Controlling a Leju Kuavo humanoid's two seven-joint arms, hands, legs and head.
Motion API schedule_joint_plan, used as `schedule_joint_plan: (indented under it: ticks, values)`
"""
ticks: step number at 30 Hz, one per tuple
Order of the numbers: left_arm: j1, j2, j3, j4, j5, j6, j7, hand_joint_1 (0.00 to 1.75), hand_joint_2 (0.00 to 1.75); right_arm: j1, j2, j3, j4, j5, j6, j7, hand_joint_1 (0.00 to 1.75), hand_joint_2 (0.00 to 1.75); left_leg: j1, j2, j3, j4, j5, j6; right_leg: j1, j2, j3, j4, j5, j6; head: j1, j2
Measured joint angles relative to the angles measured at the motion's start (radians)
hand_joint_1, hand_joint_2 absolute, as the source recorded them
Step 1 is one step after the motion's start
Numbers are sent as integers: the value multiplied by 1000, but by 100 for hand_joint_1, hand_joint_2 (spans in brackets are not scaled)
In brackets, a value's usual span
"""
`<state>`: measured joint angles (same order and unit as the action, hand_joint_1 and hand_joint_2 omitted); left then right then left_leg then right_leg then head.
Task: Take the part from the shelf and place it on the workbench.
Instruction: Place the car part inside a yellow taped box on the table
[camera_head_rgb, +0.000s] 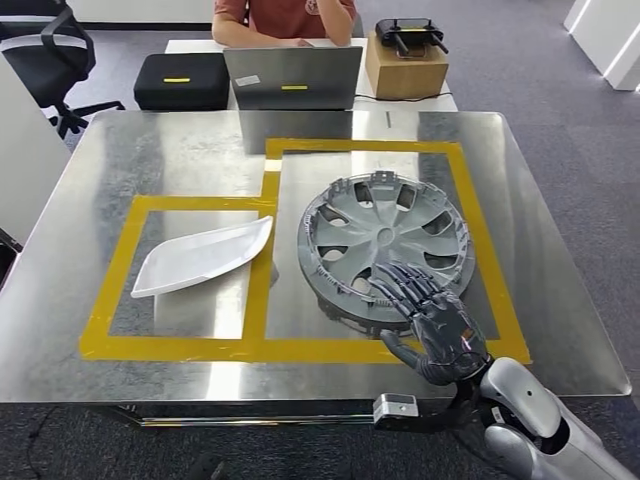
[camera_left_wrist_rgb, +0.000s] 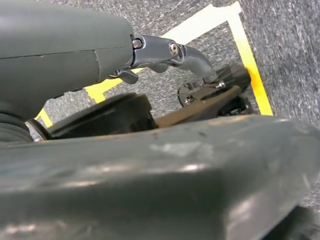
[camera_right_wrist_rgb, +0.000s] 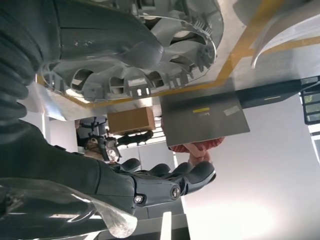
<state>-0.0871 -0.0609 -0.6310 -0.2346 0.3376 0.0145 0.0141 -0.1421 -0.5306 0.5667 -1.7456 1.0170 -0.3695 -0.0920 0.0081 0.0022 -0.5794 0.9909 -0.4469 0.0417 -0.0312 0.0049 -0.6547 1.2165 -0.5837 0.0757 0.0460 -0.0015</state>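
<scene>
On the left of the table (camera_head_rgb: 90, 180), inside the smaller taped box, lies one white panel (camera_head_rgb: 200, 257), long and shallow. To its right, in the larger box of yellow tape (camera_head_rgb: 260, 290), sits the task's part: one grey hubcap (camera_head_rgb: 381, 240), lying flat, inner face up, ribs and clips showing. It looks already delivered, within its marked box.

The right hand (camera_head_rgb: 434, 320) rests over the hubcap's near rim, dark fingers spread across the spokes and thumb below the edge. The right wrist view shows the thumb against the rim and the fingers apart with air between them, so I judge the grip slack, though a light pinch on the rim cannot be ruled out.

The left hand (camera_left_wrist_rgb: 162, 55) hangs low over grey carpet with floor tape; its fingers look loosely curled with nothing in them, but much is hidden, so I cannot tell its state.

The step in hand seems to be letting go. To do it well, lift the fingers straight up clear of the ribs before pulling the arm back, so no fingertip catches a clip and drags the hubcap over the tape.

Count: one panel, one hubcap, two taped boxes, one laptop (camera_head_rgb: 294, 78), one black case (camera_head_rgb: 181, 82), one carton (camera_head_rgb: 406, 68), one person (camera_head_rgb: 283, 18) behind
</scene>
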Motion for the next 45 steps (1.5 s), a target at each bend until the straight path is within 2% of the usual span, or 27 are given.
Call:
schedule_joint_plan:
  ticks: [2,3,4,5,6,7,9,10,11,12,15,16,19,20,21,39,41,42,43,45]
  values:
    - [-2,-2,0,0,0,0,0,0,0,0,0,0,0,0,0,1,0,175,4,4,-8,6,1,-12,-6,-7,99,-146,45,9,1,0]
    - [-3,-2,0,0,-1,0,0,0,0,0,0,0,0,0,0,1,0,175,4,4,-11,9,1,-19,-6,-8,134,-199,57,7,1,0]
    - [-4,-3,0,0,-1,1,0,0,0,0,0,-1,0,0,0,1,0,175,3,4,-14,12,3,-28,-5,-7,152,-229,58,3,2,0]
    - [-4,-3,0,0,-1,2,-1,0,0,1,0,-1,0,0,0,2,0,175,1,3,-16,15,3,-33,-3,-5,155,-235,55,-4,2,0]
    - [-4,-3,0,0,-1,3,-1,0,0,2,1,-1,0,0,0,2,0,175,1,3,-17,16,4,-30,-3,-3,150,-234,57,-11,1,0]
    - [-4,-2,0,0,-1,4,-2,0,0,3,1,0,0,1,0,2,0,175,0,3,-19,17,4,-21,-4,-2,149,-237,56,-14,1,0]
    - [-4,-2,0,0,-2,7,-3,0,0,5,1,0,-1,1,0,3,0,175,1,3,-20,14,9,9,-1,-2,147,-237,60,-20,-1,0]
    - [-4,-2,0,0,-2,8,-4,0,0,6,1,0,-1,1,0,4,0,175,1,3,-20,13,14,20,1,-2,146,-236,62,-23,-2,0]
    - [-4,-2,0,0,-2,8,-4,0,0,6,1,0,-1,1,1,4,0,175,1,3,-20,12,19,26,3,-2,145,-236,64,-27,-2,0]
    - [-4,-2,0,0,-2,10,-6,0,0,6,1,0,-1,1,1,4,0,175,2,3,-21,11,24,27,5,-2,143,-236,65,-30,-2,0]
    - [-5,-2,0,0,-7,18,-11,0,0,9,1,0,-1,2,0,6,0,175,5,3,-23,6,32,13,9,-2,138,-234,68,-35,-2,0]
    - [-5,-2,0,0,-9,21,-13,0,0,11,1,0,-1,2,0,7,0,175,6,3,-23,3,34,3,10,-3,137,-234,68,-36,-2,0]
    - [-6,-2,0,0,-13,26,-15,0,0,19,1,0,-2,2,-1,7,0,175,11,3,-24,-3,35,-44,11,-3,132,-233,69,-37,-2,0]
    - [-6,-3,0,0,-14,27,-15,0,0,21,1,-1,-2,3,-1,8,0,175,12,3,-24,-5,35,-54,11,-3,131,-232,69,-38,-2,0]
    - [-6,-3,0,0,-14,28,-15,0,0,24,1,-1,-2,3,-2,8,0,175,12,3,-25,-5,35,-59,11,-3,130,-232,69,-38,-1,0]
    - [-6,-3,0,0,-17,37,-15,0,0,57,2,-9,-9,18,-5,17,0,175,9,2,-35,8,30,-58,5,-4,129,-235,72,-34,-1,0]
    - [-6,-2,0,0,-17,37,-15,0,0,57,2,-9,-10,18,-5,17,0,175,7,2,-36,13,28,-55,0,-5,130,-239,75,-29,-1,0]
    - [-6,-1,0,0,-17,38,-15,0,0,58,3,-10,-12,18,-6,17,0,175,5,2,-34,9,31,-48,0,-5,132,-245,79,-24,-2,0]
    - [-8,-1,0,0,-17,38,-15,0,0,61,4,-13,-15,18,-7,18,0,175,7,4,-27,-13,45,-38,-1,-5,115,-210,53,-17,-2,0]
    - [-10,-5,0,0,-18,38,-15,0,0,69,5,-18,-21,19,-8,20,0,175,14,9,-18,-59,77,-22,-4,-5,60,-87,-20,-3,-1,0]
